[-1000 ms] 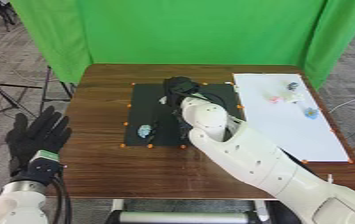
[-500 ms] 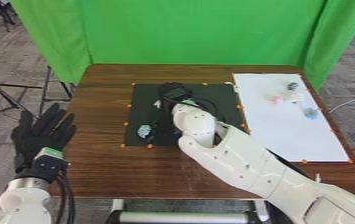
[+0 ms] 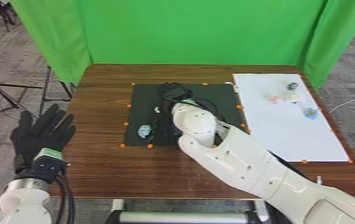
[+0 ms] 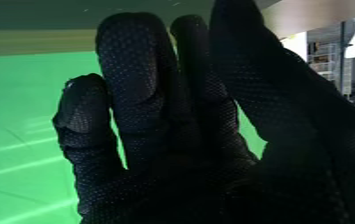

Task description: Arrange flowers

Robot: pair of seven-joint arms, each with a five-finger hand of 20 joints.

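Approach over black mat (image 3: 228, 92)
The right hand (image 4: 187, 182), fingers extended and slightly apart, should close softly, without brushing the pale-blue flower (image 3: 144, 131) at the mat's eight o'clock.

Bright green curtain (image 3: 200, 35), brown table (image 3: 93, 160)

The mat (image 3: 226, 92) lies on the surface (image 3: 93, 170), with small markers (image 3: 150, 146) along its edges. On the mat, toward its near-left corner, lies a flower cluster (image 3: 144, 131). Right of the mat is the sheet (image 3: 289, 140), reaching beyond both the mat's far and near edges. On that sheet, right of the mat, one flower (image 3: 292, 86) lies about level with its far edge, others (image 3: 274, 99) across from its far half, another (image 3: 311, 113) about level with its middle. Behind the mat, past the surface, hangs the curtain (image 3: 200, 40).
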